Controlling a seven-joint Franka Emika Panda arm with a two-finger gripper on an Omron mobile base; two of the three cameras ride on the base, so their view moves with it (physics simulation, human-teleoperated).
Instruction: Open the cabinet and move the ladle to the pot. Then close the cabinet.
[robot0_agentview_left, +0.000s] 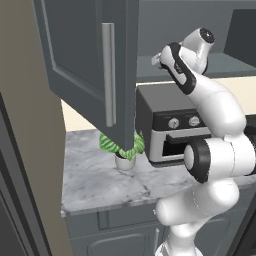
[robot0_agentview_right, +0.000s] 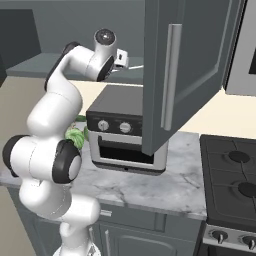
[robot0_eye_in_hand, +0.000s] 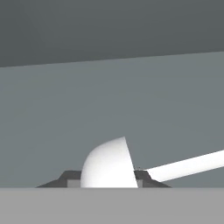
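The dark grey wall cabinet has two doors (robot0_agentview_left: 85, 60) (robot0_agentview_right: 195, 65) swung wide open toward me, their silver bar handles (robot0_agentview_left: 108, 75) (robot0_agentview_right: 170, 75) facing out. My arm reaches up into the cabinet between those doors, with the hand (robot0_agentview_right: 121, 59) at the shelf. In the hand view the white ladle (robot0_eye_in_hand: 107, 164) lies on the grey shelf. Its rounded bowl fills the gap between my gripper's (robot0_eye_in_hand: 107, 177) dark tips, which press against both of its sides. The ladle's handle (robot0_eye_in_hand: 188, 166) runs off to the right. The pot is out of view.
A toaster oven (robot0_agentview_left: 175, 125) (robot0_agentview_right: 125, 130) stands on the marble counter (robot0_agentview_left: 95, 185) under the cabinet. A green plant in a small white planter (robot0_agentview_left: 125, 150) (robot0_agentview_right: 75, 135) sits beside it. A black stove (robot0_agentview_right: 232, 175) lies to the right. The open doors hang over the counter's two ends.
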